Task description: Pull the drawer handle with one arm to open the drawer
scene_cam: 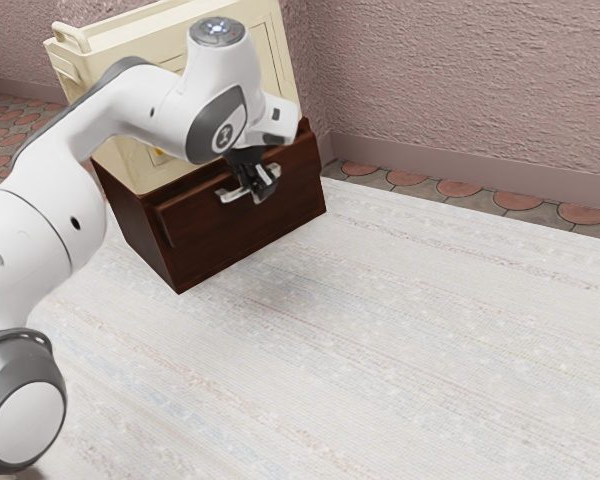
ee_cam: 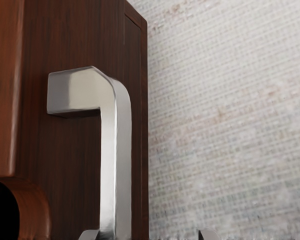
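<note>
A dark reddish-brown wooden drawer unit stands on a broad, off-white surface with a fine woven texture and faint streaks of pink, blue and yellow. The surface spreads out in front of the unit and to the exterior view's right of it, and a soft grey shade lies on it near the unit's front.

Behind the unit, a rough, dusty-pink plastered wall turns a corner. A smooth, mauve-pink baseboard runs along its foot. Between baseboard and surface, to the exterior view's right of the unit, shows a strip of floor with rounded, brick-red tiles set in grey-brown; more such tiles lie on the unit's far side, toward the exterior view's left. On top of the unit rests a cream-coloured, panelled cabinet.

The task's thing, a silvery metal bar handle with squared bends, is fixed to the unit's front. A white, grey-jointed arm reaches from the exterior view's left to the unit, its black two-finger gripper at the handle. The claw is spread wide, the bar between its tips, nearer one than the other and not clasped.
</note>
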You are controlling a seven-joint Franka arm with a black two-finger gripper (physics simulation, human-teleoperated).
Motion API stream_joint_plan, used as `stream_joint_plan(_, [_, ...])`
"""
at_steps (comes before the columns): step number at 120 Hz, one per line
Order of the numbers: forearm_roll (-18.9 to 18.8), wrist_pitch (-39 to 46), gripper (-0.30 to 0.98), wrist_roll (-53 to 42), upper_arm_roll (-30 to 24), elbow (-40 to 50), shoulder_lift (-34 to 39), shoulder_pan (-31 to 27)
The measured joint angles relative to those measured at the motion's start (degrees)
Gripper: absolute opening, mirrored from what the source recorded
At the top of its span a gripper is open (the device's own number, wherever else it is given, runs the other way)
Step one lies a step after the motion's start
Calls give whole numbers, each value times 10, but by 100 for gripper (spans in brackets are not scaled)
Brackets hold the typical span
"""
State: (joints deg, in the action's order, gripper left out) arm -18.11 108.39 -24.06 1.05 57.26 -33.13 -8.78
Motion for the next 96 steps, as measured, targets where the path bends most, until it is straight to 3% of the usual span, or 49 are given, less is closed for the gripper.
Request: stream_joint_plan(96, [13, -6, 19, 23, -39, 108, 71, 25])
